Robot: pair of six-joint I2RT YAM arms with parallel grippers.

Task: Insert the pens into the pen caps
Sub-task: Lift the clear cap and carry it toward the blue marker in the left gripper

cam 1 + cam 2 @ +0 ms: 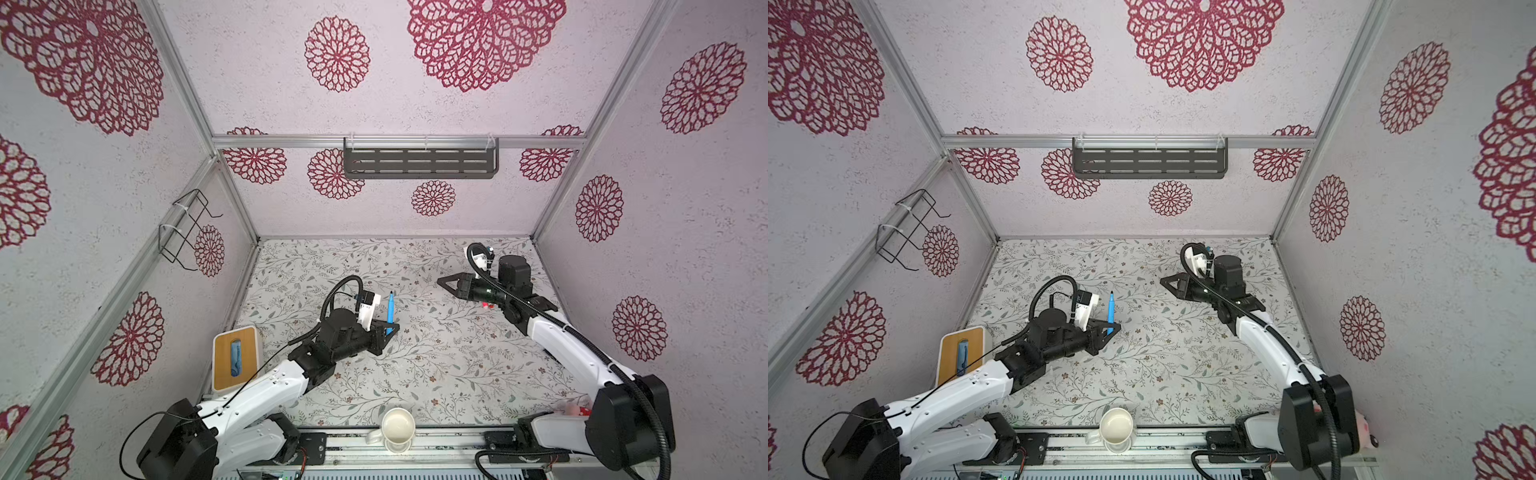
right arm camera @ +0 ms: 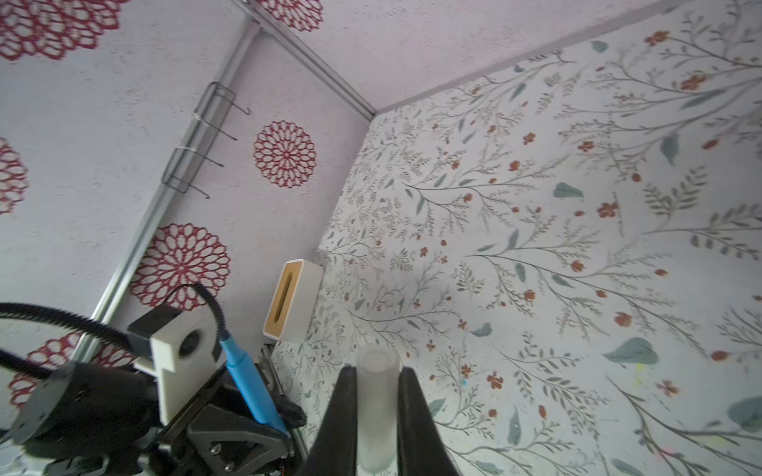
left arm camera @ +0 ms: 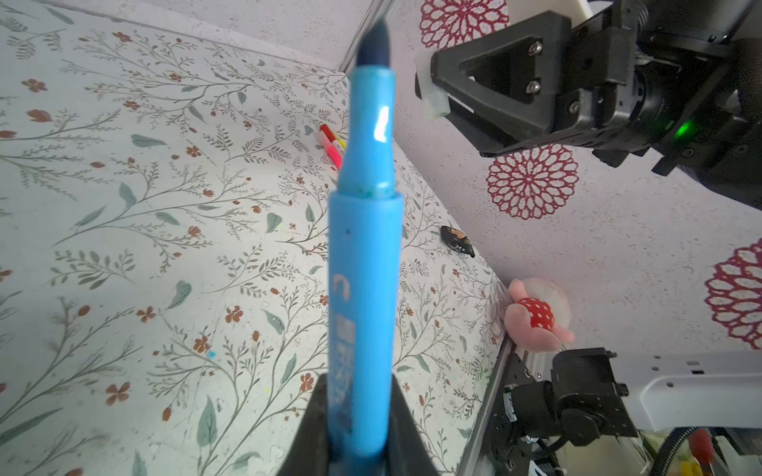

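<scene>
The left end effector (image 1: 390,329) grips the blue pen (image 1: 390,308) by its tail, nib free. The right end effector (image 1: 444,283) pinches what looks like a frosted pen cap (image 2: 377,406), well apart from the nib. Line the cap's mouth up coaxially with the nib, then push straight and slowly.

White links (image 1: 270,386), black joints (image 1: 340,332) — ribbed black cables (image 1: 347,277).

Floral-print table (image 1: 436,374), red, pink, yellow pens (image 3: 332,145) lying together, small dark object (image 3: 457,244) nearby
</scene>
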